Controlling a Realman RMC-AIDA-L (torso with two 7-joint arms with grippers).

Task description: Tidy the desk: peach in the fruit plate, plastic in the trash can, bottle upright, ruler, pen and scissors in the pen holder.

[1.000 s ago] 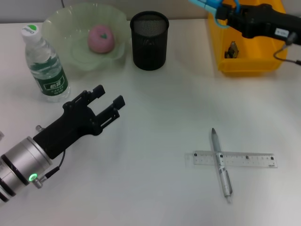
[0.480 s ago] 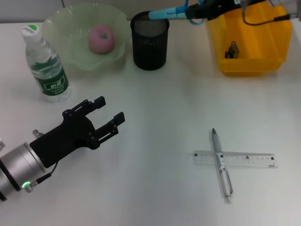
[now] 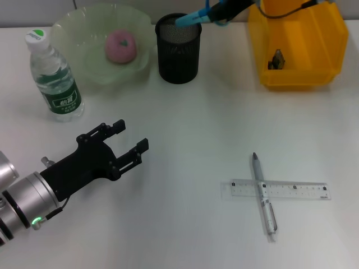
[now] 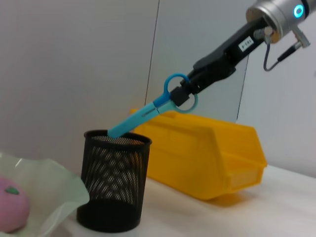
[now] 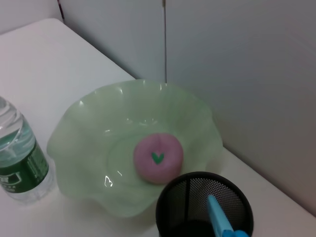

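Observation:
My right gripper [image 3: 217, 9] is shut on the handles of the blue scissors [image 3: 195, 17], at the back of the table. The scissors slant down with their tip in the mouth of the black mesh pen holder [image 3: 178, 47]; the left wrist view shows this too, scissors [image 4: 143, 116], holder [image 4: 114, 187]. The pink peach [image 3: 120, 46] lies in the green fruit plate [image 3: 78, 28]. The water bottle [image 3: 53, 78] stands upright at the left. A pen [image 3: 263, 193] lies across a clear ruler [image 3: 297, 189] at the front right. My left gripper [image 3: 126, 140] is open and empty, low over the table at the front left.
A yellow bin [image 3: 303, 67] stands at the back right with a small dark item [image 3: 276, 59] inside. The fruit plate stands just left of the pen holder. Bare white table lies between my left gripper and the pen.
My right gripper has carried the scissors left from over the yellow bin until their tip reached the pen holder's mouth. My left arm has sunk slightly.

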